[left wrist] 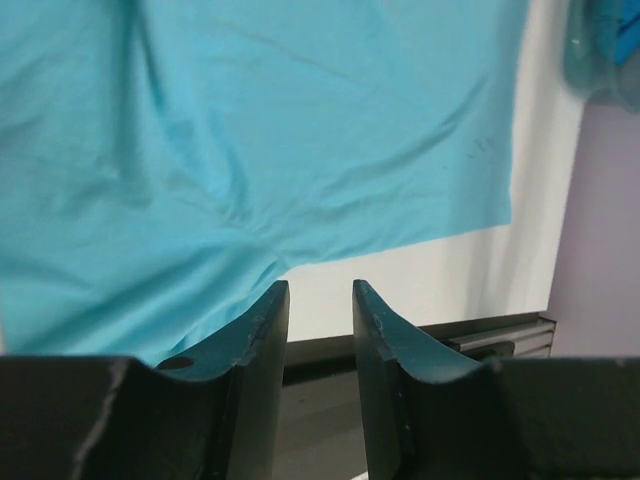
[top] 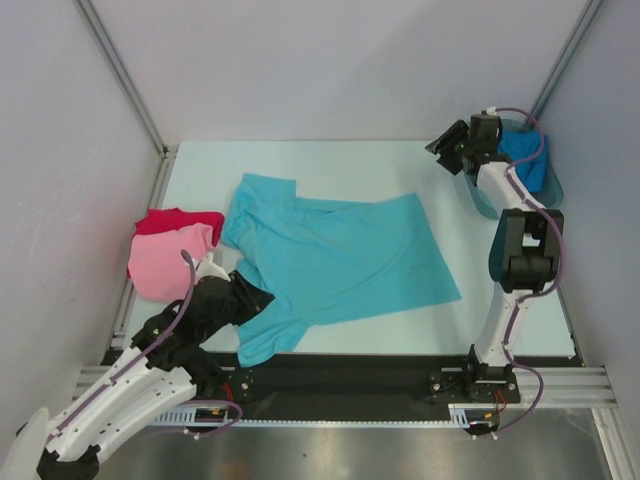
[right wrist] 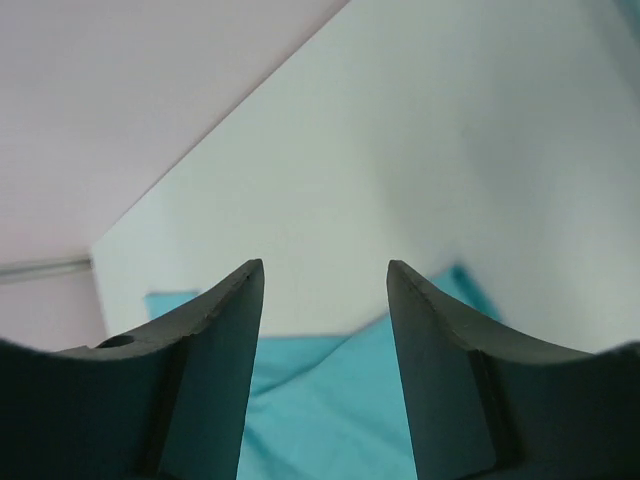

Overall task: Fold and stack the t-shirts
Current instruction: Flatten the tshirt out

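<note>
Pale walls close round a light table (top: pixel 505 315), and you have both pincers parted and empty. Your left pincer (top: pixel 258 296) stands with a narrow gap between its jaws, raised well above the near left edge of the turquoise t-shirt (top: pixel 340 260), which spreads mostly flat ahead of it and to its right. Just to its left lies the pink t-shirt (top: pixel 165 262), with the red t-shirt (top: pixel 175 220) beyond and touching it. Your right pincer (top: pixel 447 148) gapes wider, raised over the table's far right corner. Right behind it, the deeper blue t-shirt (top: pixel 522 158) sits bunched in the translucent tub (top: pixel 480 200).
</note>
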